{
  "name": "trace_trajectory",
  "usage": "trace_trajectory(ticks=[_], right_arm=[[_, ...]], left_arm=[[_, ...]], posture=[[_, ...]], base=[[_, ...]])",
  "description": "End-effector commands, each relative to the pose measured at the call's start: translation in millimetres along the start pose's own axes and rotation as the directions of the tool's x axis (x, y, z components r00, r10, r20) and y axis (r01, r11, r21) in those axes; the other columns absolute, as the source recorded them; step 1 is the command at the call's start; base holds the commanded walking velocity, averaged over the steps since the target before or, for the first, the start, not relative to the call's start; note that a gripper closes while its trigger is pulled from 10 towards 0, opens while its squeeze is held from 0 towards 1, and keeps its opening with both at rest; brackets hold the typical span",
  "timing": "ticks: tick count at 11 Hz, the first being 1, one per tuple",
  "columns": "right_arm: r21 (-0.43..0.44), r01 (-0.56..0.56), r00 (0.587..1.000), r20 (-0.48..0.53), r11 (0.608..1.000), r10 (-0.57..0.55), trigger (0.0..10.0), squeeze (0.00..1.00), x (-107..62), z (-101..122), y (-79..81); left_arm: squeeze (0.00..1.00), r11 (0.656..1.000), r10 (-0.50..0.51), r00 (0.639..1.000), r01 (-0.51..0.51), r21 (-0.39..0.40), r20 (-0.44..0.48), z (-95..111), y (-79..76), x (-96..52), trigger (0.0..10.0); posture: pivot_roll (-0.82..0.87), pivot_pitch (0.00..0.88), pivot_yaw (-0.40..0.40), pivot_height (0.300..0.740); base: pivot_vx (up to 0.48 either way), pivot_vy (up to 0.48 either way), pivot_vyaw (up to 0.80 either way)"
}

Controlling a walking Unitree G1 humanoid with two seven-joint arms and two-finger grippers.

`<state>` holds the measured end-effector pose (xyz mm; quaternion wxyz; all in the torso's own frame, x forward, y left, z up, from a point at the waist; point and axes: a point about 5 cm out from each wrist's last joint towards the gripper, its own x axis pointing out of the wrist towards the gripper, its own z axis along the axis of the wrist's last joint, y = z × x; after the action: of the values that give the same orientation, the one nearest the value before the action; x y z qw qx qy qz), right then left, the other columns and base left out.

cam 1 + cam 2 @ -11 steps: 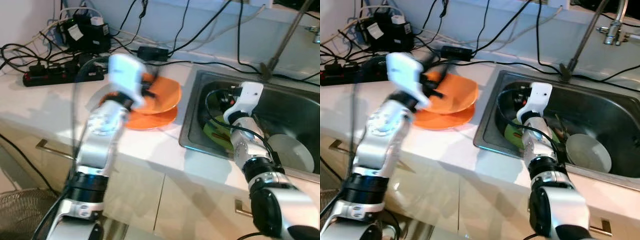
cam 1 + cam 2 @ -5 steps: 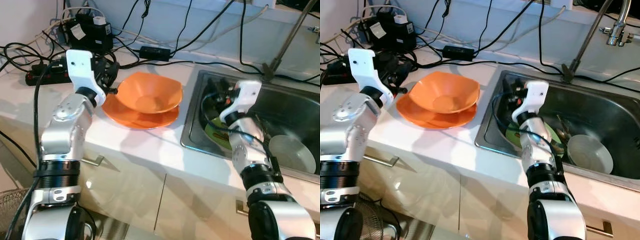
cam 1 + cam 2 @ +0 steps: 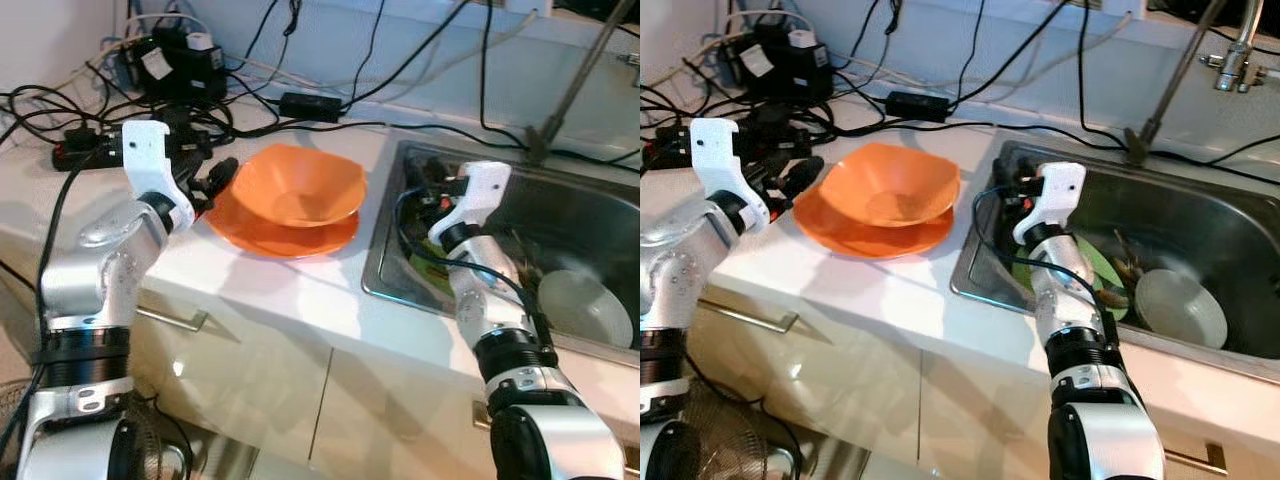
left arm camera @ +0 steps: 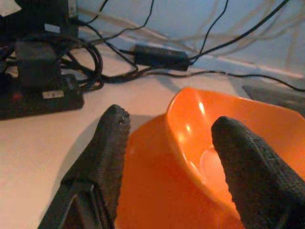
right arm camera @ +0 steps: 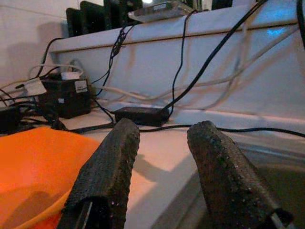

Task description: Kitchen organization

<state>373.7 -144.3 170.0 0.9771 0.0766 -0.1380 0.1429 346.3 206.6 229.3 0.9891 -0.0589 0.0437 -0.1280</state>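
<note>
An orange bowl (image 3: 300, 185) sits inside an orange plate (image 3: 275, 238) on the white counter, just left of the sink. My left gripper (image 3: 212, 182) is open beside the plate's left edge, holding nothing; in the left wrist view its fingers (image 4: 110, 143) frame the bowl's rim (image 4: 190, 124). My right gripper (image 3: 432, 198) hovers over the sink's left end, open and empty, and its fingers (image 5: 114, 162) point toward the counter and the bowl (image 5: 33, 157).
The steel sink (image 3: 385, 280) holds a green plate (image 3: 1095, 270), a white bowl (image 3: 585, 310) and some dark scraps. A faucet pipe (image 3: 570, 85) rises at the back right. A power strip (image 3: 90, 150), a black adapter (image 3: 308, 105) and tangled cables crowd the counter's back left.
My left gripper has come down beside the orange bowl, which rests on the plate, and has drawn back to the left. The right arm has edged slightly left over the sink.
</note>
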Motion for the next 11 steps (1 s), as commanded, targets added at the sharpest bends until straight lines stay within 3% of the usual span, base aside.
trace_trajectory(ticks=[1, 5, 11], right_arm=[[-0.006, -0.005, 1.000, 0.006, 1.000, 0.005, 10.0, 0.00, -1.6, 2, -1.3], [0.002, -0.008, 1.000, 0.006, 1.000, 0.008, 10.0, 0.00, -1.5, 1, 2.0], [0.002, 0.001, 1.000, -0.003, 1.000, -0.001, 10.0, 0.00, -2.2, 0, 2.7]], left_arm=[[0.00, 1.000, -0.021, 0.999, 0.022, 0.011, -0.041, -3, -4.0, -0.3, 10.0], [0.00, 0.991, -0.127, 0.985, 0.122, -0.049, -0.119, -16, -18.2, 0.5, 10.0], [0.00, 0.985, -0.127, 0.972, 0.102, -0.136, -0.195, -38, -31.6, 3.3, 10.0]], posture=[[0.26, 0.000, -0.039, 0.740], [0.26, 0.000, -0.030, 0.740], [0.25, 0.003, -0.025, 0.740]], base=[[0.000, 0.000, 0.00], [0.000, 0.000, 0.00], [0.000, 0.000, 0.00]])
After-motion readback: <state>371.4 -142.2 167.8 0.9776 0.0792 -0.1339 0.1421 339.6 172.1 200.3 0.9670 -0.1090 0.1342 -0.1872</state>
